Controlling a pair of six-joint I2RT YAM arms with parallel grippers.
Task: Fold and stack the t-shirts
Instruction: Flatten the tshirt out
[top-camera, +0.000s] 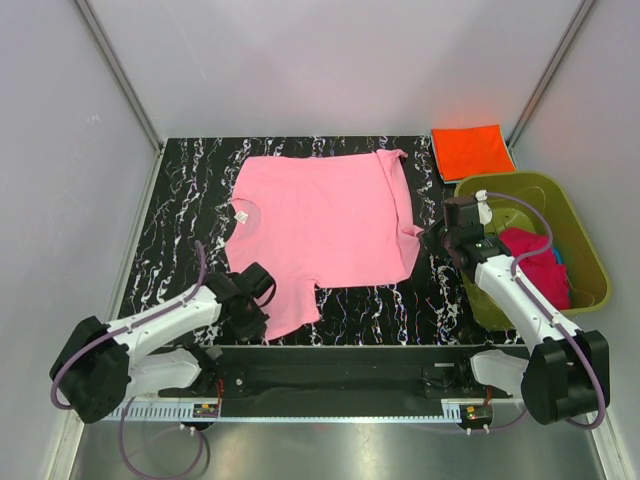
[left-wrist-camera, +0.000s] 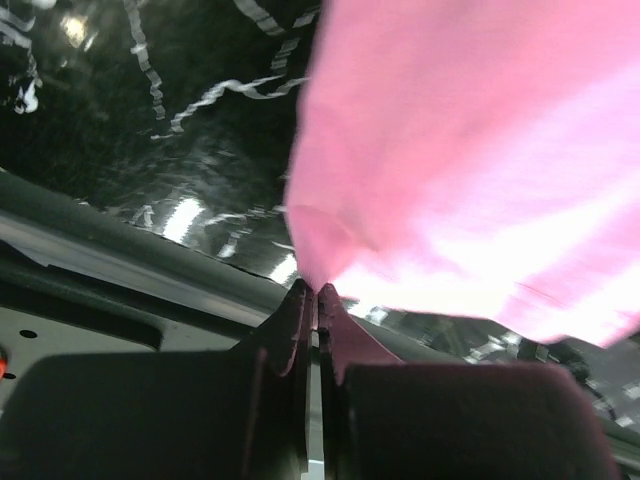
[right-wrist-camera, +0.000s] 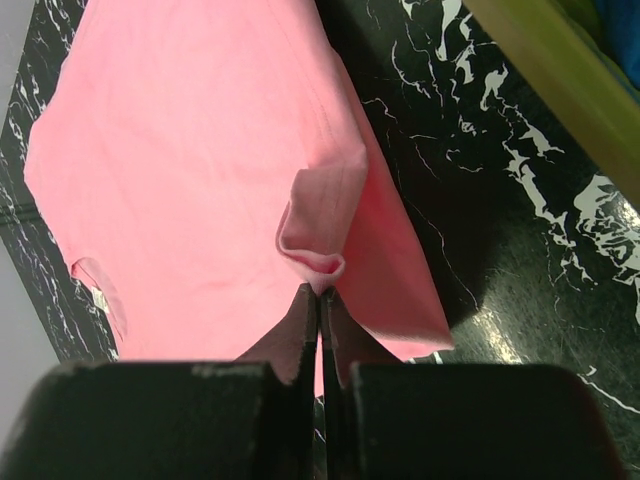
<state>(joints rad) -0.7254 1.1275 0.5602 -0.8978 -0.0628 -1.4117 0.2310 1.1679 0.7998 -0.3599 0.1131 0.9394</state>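
Observation:
A light pink t-shirt (top-camera: 320, 225) lies spread on the black marbled table. My left gripper (top-camera: 262, 300) is shut on its near-left corner; the left wrist view shows the fabric (left-wrist-camera: 470, 170) pinched at the closed fingertips (left-wrist-camera: 300, 300). My right gripper (top-camera: 432, 232) is shut on the shirt's right edge; the right wrist view shows a small fold of pink cloth (right-wrist-camera: 315, 235) pinched at the tips (right-wrist-camera: 320, 292). A folded bright orange t-shirt (top-camera: 471, 151) lies at the back right. A magenta t-shirt (top-camera: 540, 262) and a bit of blue fabric (top-camera: 562, 258) sit in the tub.
An olive-green plastic tub (top-camera: 575, 215) stands at the right of the table, its rim also in the right wrist view (right-wrist-camera: 560, 85). White walls enclose the table on three sides. The arms' base rail (top-camera: 330, 375) runs along the near edge.

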